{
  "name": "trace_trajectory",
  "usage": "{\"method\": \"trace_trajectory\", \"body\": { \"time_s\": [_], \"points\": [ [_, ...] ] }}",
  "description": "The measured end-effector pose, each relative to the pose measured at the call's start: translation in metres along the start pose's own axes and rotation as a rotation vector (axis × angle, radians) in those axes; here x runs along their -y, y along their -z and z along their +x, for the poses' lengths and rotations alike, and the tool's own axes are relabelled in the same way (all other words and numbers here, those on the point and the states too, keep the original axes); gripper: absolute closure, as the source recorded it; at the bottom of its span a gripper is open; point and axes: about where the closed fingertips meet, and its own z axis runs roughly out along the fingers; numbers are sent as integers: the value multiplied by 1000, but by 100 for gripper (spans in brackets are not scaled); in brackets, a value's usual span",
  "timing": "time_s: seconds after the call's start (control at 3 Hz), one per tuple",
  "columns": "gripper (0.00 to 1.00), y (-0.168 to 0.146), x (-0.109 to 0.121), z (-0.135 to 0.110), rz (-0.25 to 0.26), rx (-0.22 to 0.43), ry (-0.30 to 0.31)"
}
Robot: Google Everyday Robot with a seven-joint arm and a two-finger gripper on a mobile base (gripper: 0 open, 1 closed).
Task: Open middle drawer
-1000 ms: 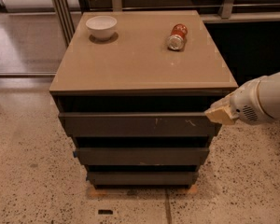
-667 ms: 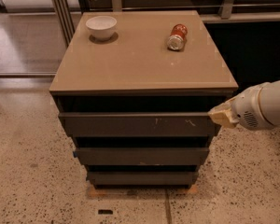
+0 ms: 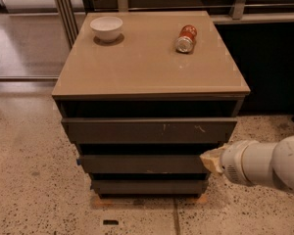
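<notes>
Grey-brown and handleless, the middle drawer (image 3: pixel 142 163) is sitting directly to the left of the hand (image 3: pixel 210 160), its flat front showing no white scratches. The hand, a pale beige tip on a rounded white arm (image 3: pixel 264 166), is meeting the right end of that front and appears to be touching it. Whether the hand is open or closed cannot be told from this view. The arm is reaching in from the right, low above the speckled floor (image 3: pixel 34 180).

Just above the hand, the top drawer (image 3: pixel 149 130) is showing a wider front with small white scratch marks toward its right side. Below and left of the hand, the bottom drawer (image 3: pixel 149 186) is looking narrowest of the three. Dark gaps are showing above each front.

Well above the hand, the tan tabletop (image 3: pixel 147 70) is carrying two things. A white bowl (image 3: pixel 107 28) is standing upright far up to the left, and a red can (image 3: pixel 186 38) is lying on its side more nearly overhead, well apart from the bowl.
</notes>
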Motion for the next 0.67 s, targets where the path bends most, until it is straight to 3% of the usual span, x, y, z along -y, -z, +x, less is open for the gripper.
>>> {"method": "trace_trajectory", "body": {
  "time_s": [0.33, 0.67],
  "points": [
    [100, -47, -18, 38, 7, -10, -89],
    [100, -87, 5, 36, 57, 41, -139]
  ]
}}
